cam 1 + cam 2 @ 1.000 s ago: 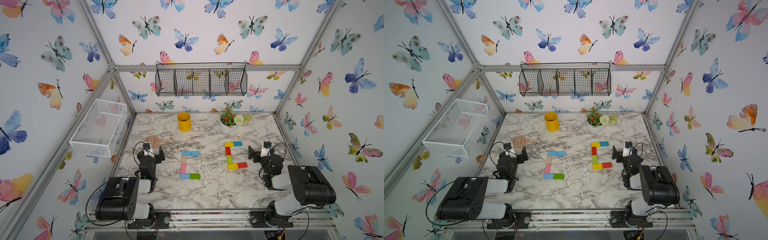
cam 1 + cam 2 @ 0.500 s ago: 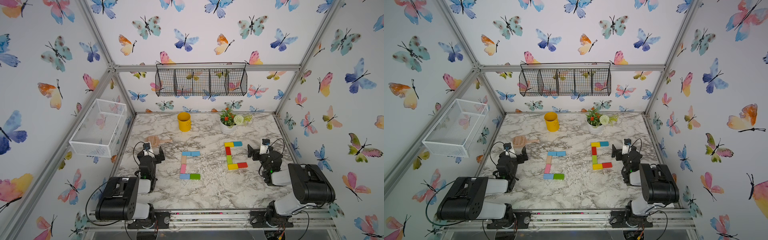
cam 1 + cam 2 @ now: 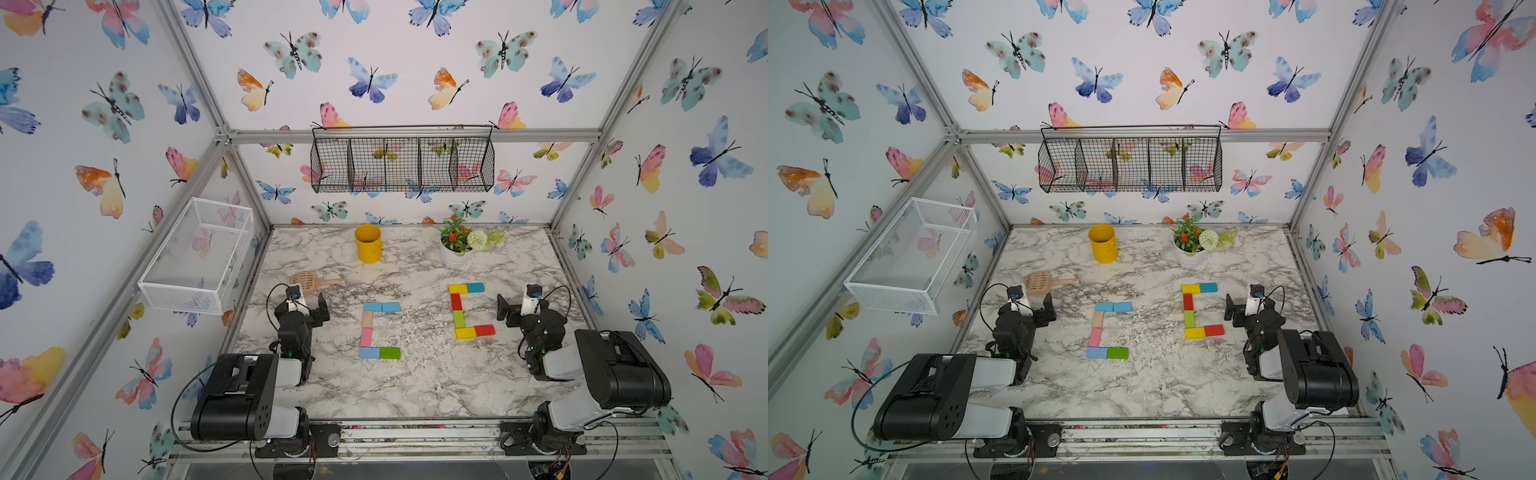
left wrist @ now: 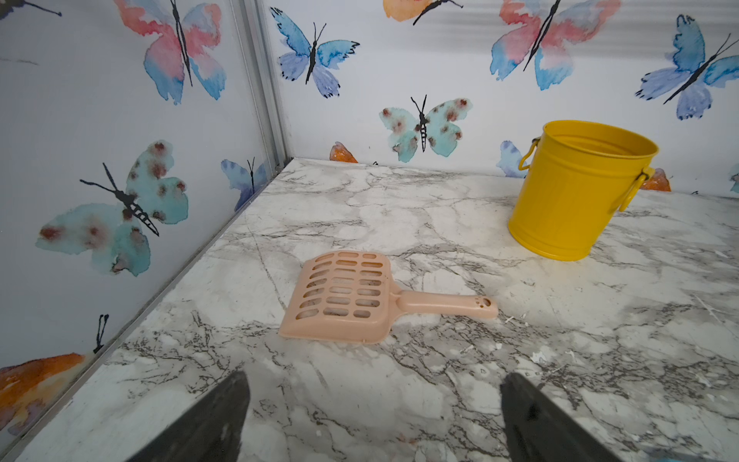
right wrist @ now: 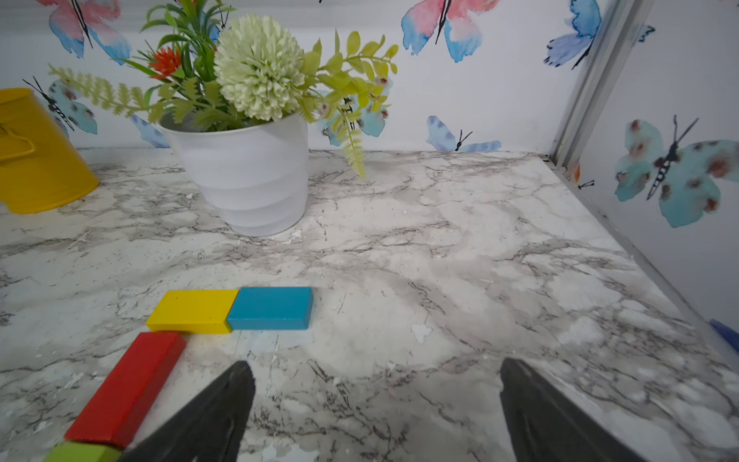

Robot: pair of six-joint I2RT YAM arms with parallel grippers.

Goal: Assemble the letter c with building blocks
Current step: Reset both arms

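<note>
Left end effector [image 4: 374,376], right end effector [image 5: 374,366] both apart, empty. Risk: right swings, knocks red block [image 5: 124,388], breaks C.

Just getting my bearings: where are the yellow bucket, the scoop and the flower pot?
Yellow bucket [image 4: 576,198]: left wrist view, side wall.
Scoop [image 4: 340,296]: left wrist view, slotted pan.
Flower pot [image 5: 248,180]: right wrist view, white wall.

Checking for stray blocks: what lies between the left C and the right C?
Only bare marble tabletop, flecked white, separates the left C from the right C, in both top views.
</note>
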